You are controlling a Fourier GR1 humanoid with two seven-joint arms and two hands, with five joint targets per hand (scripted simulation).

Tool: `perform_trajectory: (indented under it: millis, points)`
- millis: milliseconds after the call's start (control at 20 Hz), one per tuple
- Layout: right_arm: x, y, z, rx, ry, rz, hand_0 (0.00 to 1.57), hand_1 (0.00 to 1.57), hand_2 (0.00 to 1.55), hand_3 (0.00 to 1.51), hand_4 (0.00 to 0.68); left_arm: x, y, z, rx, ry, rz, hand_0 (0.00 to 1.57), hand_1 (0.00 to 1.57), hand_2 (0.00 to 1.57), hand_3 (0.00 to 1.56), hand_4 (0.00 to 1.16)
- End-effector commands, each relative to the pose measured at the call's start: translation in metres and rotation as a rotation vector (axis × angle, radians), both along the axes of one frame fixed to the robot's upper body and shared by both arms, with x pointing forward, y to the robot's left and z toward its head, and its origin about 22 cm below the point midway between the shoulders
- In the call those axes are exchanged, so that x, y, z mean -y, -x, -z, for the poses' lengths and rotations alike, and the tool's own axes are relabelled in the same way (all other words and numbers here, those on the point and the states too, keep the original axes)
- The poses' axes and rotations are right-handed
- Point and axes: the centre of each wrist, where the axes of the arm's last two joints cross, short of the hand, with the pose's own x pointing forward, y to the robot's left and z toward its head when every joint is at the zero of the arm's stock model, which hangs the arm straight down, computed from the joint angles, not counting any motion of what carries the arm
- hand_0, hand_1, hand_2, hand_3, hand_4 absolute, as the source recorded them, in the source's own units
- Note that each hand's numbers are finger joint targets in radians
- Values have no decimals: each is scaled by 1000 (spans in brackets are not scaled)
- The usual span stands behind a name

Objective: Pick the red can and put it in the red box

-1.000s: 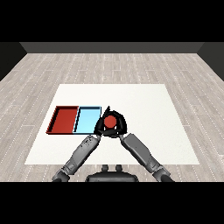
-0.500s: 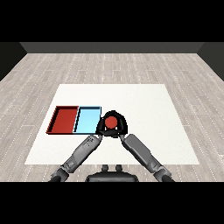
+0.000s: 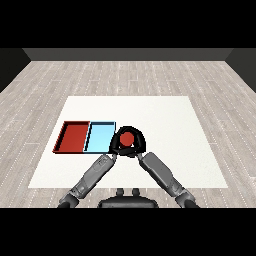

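Red can (image 3: 127,138) is enclosed by the curled fingers of both the right hand (image 3: 137,143) and the left hand (image 3: 116,144). Grasping seems done; a release by the right hand, then a carry leftwards in the left hand, beyond the light blue tray (image 3: 99,137), to the red tray (image 3: 73,136) is needed next.

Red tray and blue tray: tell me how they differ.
The red tray is red inside; the blue tray is light blue. The red tray lies at the outer left; the blue tray lies between it and the red can. The blue tray's right edge is next to the hands around the can; the red tray is farther off. Both are shallow, rectangular, side by side, with nothing in them.
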Motion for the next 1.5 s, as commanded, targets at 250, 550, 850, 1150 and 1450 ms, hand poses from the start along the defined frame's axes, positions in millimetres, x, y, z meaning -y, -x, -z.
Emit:
perform_trajectory:
  millis: [250,550,850,1150,1450]
  points:
    - [-5,-10,-6,8,-14,-44,1486,1486,1454,1398,545,27,14,-15,24,59,-1,1571,1571,1530,1426,926]
    - [-3,4,-9,20,-37,-78,0,0,0,0,0,15,2,-4,15,66,2,1571,1571,1569,1491,1140]
    - [-1,-7,-15,55,-21,-61,0,0,0,0,0,18,-15,-19,29,63,-19,1571,1571,1571,1494,1148]
    - [14,-13,-18,61,20,6,0,0,0,0,0,17,17,-4,24,40,-24,1571,1571,1571,1486,1150]
    - [57,-5,-71,160,-13,84,0,0,0,0,0,-10,3,8,-14,82,-18,1571,1571,1571,1490,1139]
